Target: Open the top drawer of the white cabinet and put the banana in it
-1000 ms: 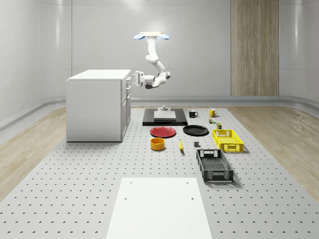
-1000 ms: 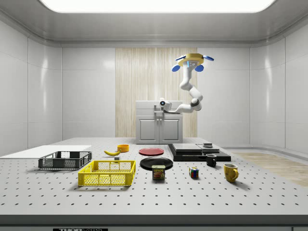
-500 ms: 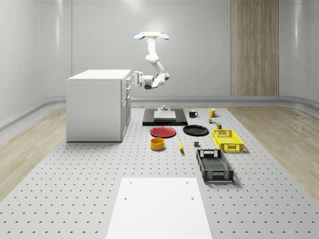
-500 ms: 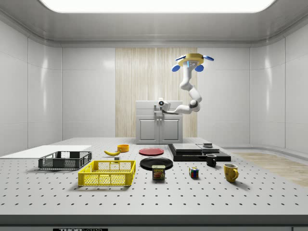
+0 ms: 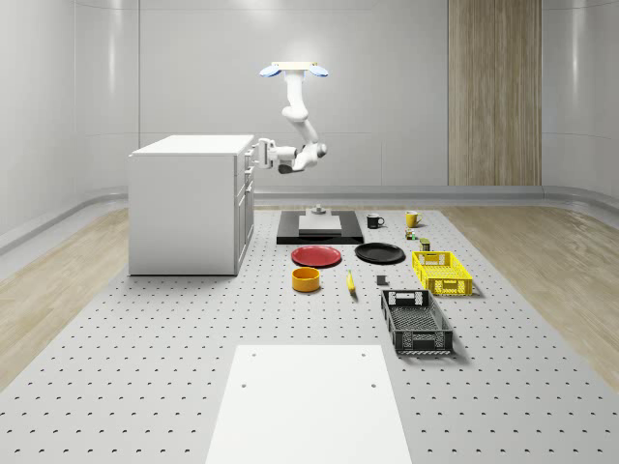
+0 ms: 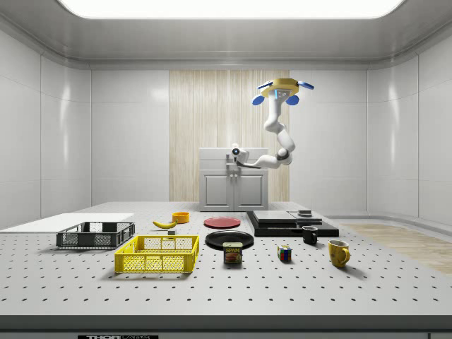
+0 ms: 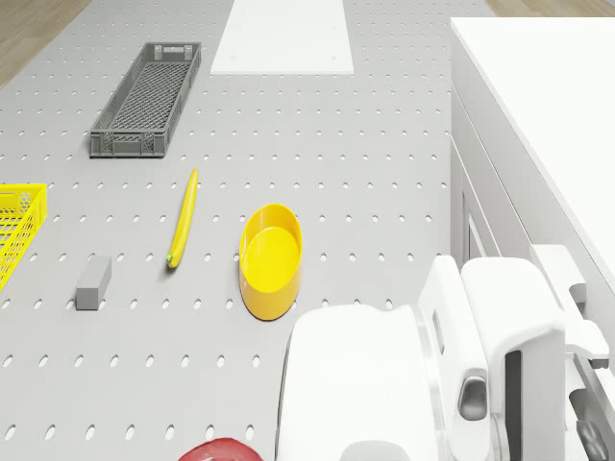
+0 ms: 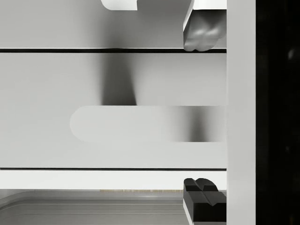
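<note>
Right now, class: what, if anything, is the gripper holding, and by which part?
Nothing is visibly held. The gripper is at the white cabinet's top drawer front, its fingers either side of the handle; contact cannot be confirmed. The banana lies untouched.

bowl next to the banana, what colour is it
The bowl is yellow, close to the banana's shade; the drone view shows it best.

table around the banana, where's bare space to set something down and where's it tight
Bare perforated table lies in front of the white cabinet, and between the white rectangular sheet and the yellow round bowl. It is tight around the yellow banana: bowl, red plate, small grey block, dark grey mesh crate and yellow mesh crate crowd it.
</note>
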You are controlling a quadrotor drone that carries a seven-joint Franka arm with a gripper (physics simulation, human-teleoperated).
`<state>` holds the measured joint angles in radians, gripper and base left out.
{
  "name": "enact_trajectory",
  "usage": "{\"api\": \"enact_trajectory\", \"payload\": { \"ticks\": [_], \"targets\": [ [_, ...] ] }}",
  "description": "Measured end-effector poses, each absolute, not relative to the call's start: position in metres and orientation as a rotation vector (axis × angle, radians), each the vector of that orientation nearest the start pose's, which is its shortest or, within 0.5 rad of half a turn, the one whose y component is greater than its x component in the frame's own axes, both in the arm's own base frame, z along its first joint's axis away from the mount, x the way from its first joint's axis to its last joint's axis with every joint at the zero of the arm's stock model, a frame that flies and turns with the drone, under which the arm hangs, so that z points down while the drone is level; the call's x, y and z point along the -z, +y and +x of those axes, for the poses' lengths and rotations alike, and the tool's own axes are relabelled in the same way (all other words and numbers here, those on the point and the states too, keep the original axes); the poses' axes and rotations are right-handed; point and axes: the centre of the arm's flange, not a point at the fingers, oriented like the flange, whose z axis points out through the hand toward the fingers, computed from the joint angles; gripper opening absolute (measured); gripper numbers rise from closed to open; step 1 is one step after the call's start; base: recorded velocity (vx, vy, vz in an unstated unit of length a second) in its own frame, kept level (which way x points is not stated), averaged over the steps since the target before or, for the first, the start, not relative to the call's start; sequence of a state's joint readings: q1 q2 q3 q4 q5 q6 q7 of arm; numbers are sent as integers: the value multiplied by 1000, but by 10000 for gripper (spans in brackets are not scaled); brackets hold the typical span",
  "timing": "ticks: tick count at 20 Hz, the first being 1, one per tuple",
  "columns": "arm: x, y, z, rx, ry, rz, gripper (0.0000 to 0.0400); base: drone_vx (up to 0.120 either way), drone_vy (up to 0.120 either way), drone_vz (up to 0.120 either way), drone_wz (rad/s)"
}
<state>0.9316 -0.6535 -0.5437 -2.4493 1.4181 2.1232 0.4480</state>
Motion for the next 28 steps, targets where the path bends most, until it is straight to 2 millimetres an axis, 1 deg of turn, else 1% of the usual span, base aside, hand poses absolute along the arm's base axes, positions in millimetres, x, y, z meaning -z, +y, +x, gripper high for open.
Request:
{"api": "enact_trajectory", "payload": {
  "ticks": [14, 26, 27, 28],
  "targets": [
    [-566, 176, 378, -614, 610, -1483, 400, 0, 0, 0, 0],
    [-566, 178, 378, -613, 610, -1483, 400, 0, 0, 0, 0],
    [-566, 178, 378, -613, 610, -1483, 335, 0, 0, 0, 0],
    [-566, 178, 378, -613, 609, -1483, 284, 0, 0, 0, 0]
  ]
}}
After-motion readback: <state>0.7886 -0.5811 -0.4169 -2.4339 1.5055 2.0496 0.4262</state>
